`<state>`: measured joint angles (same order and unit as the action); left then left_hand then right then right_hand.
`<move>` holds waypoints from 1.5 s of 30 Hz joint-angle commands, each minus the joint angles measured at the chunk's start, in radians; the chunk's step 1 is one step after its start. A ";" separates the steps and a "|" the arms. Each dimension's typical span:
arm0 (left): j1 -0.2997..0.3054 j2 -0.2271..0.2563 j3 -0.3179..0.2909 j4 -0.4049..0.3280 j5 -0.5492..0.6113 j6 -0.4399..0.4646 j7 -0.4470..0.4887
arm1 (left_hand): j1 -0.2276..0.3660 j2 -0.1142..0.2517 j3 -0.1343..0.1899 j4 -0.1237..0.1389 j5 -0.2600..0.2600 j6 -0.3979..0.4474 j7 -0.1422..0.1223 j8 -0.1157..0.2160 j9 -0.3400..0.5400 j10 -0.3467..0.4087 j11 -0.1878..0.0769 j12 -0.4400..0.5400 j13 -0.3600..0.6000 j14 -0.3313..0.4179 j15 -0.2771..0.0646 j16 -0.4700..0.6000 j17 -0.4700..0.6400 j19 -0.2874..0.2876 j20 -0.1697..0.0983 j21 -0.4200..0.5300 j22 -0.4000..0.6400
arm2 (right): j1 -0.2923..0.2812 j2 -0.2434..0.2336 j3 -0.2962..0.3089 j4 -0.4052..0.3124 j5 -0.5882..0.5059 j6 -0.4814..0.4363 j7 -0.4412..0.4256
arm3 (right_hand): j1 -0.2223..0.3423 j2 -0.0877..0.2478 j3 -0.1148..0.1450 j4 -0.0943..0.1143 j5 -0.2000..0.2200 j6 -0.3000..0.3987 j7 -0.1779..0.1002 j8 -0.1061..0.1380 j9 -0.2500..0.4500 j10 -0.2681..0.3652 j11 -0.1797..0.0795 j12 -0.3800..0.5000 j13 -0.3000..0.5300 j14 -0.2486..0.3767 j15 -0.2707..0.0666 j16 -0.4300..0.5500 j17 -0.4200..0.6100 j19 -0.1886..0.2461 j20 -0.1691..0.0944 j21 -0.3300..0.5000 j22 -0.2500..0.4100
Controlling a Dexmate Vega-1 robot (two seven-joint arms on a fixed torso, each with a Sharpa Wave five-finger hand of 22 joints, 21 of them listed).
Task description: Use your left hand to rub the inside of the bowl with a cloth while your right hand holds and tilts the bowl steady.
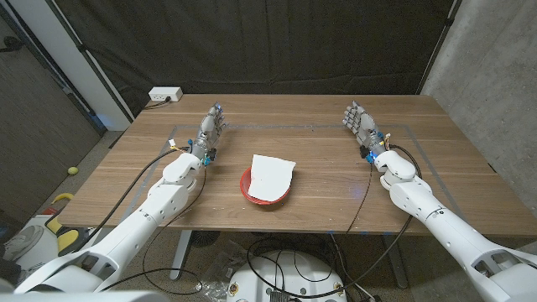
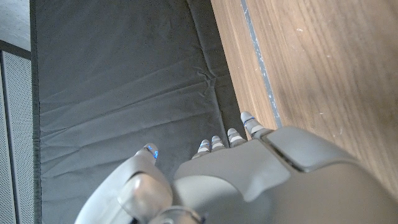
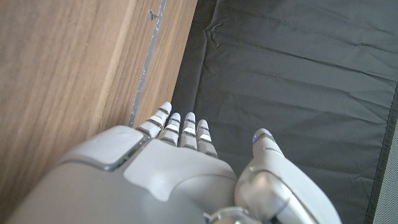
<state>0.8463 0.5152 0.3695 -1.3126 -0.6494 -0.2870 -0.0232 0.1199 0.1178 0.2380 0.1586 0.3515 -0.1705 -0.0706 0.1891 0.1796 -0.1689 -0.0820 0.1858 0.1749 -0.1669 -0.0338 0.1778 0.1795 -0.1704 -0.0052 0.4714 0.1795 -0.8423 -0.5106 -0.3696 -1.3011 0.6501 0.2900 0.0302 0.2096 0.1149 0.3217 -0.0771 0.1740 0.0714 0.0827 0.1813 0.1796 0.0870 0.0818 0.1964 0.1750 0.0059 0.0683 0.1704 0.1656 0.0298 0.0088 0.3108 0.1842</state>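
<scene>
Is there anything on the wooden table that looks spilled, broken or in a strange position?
Nothing looks spilled or broken. The white cloth lies over the red bowl, covering most of it, one edge hanging past the rim. Both the left hand and the right hand are apart from it, holding nothing.

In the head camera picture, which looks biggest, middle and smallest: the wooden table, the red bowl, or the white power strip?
Largest to smallest:
1. wooden table
2. red bowl, with the white cloth over it
3. white power strip

The power strip sits farthest from the camera, so it may look smaller than it is.
</scene>
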 commanded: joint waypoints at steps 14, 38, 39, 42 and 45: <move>-0.003 0.005 0.003 -0.002 0.019 -0.002 0.008 | 0.012 0.012 0.004 -0.005 0.006 -0.070 -0.048 0.015 0.002 -0.038 -0.001 0.011 0.006 -0.064 -0.023 0.010 0.002 0.006 0.012 0.003 0.005 | -0.025 -0.034 -0.016 -0.065 -0.079 0.018 -0.047 | 0.018 0.001 0.009 -0.006 0.005 0.002 -0.006 0.008 0.002 0.015 -0.004 0.006 0.004 0.009 0.021 0.010 0.004 0.012 0.029 0.001 0.006; -0.047 0.017 0.038 0.006 0.027 0.032 -0.062 | 0.027 0.007 0.002 -0.012 0.011 -0.011 -0.060 0.025 0.005 0.042 0.026 0.031 0.007 0.022 0.032 0.027 0.003 0.058 0.078 0.007 0.005 | -0.177 -0.223 -0.029 -0.429 -0.387 -0.114 -0.235 | 0.057 0.008 0.025 -0.033 0.006 0.066 -0.027 0.022 0.003 0.088 0.001 0.027 0.004 0.100 0.041 0.025 0.005 0.057 0.067 0.005 0.007; -0.050 0.017 0.039 0.008 0.027 0.033 -0.069 | 0.028 0.007 0.002 -0.012 0.011 -0.009 -0.061 0.025 0.005 0.043 0.027 0.031 0.008 0.027 0.034 0.028 0.003 0.060 0.079 0.007 0.005 | -0.184 -0.231 -0.029 -0.445 -0.399 -0.122 -0.241 | 0.058 0.008 0.025 -0.034 0.006 0.067 -0.027 0.022 0.003 0.089 0.001 0.027 0.004 0.101 0.040 0.025 0.005 0.058 0.067 0.005 0.007; -0.057 0.017 0.043 0.015 0.025 0.034 -0.083 | 0.028 0.006 0.002 -0.013 0.012 -0.007 -0.061 0.024 0.005 0.048 0.027 0.032 0.008 0.031 0.039 0.028 0.003 0.061 0.081 0.006 0.005 | -0.203 -0.249 -0.028 -0.489 -0.431 -0.153 -0.258 | 0.060 0.009 0.026 -0.035 0.006 0.068 -0.029 0.022 0.003 0.089 0.001 0.026 0.004 0.103 0.039 0.025 0.005 0.058 0.067 0.004 0.007; -0.063 0.018 0.047 0.022 0.024 0.033 -0.098 | 0.029 0.006 0.001 -0.013 0.012 -0.004 -0.061 0.025 0.005 0.053 0.028 0.033 0.008 0.037 0.040 0.029 0.003 0.062 0.083 0.006 0.006 | -0.221 -0.262 -0.028 -0.530 -0.459 -0.185 -0.275 | 0.062 0.010 0.027 -0.036 0.006 0.069 -0.031 0.022 0.003 0.089 0.001 0.026 0.004 0.104 0.038 0.024 0.005 0.060 0.067 0.005 0.007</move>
<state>0.8053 0.5296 0.4021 -1.3082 -0.6229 -0.2603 -0.0777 0.1420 0.1217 0.2390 0.1515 0.3591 -0.1714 -0.1267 0.2044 0.1793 -0.1192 -0.0550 0.2122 0.1793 -0.1374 0.0053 0.2009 0.1793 -0.1073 0.0682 0.4721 0.1829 -0.9966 -0.7058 -0.3998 -1.6758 0.3063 0.2006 -0.1769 0.2583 0.1215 0.3450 -0.1091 0.1739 0.1324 0.0537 0.1966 0.1793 0.1656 0.0817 0.2189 0.1748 0.0988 0.1078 0.1891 0.1653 0.0825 0.0761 0.3107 0.1885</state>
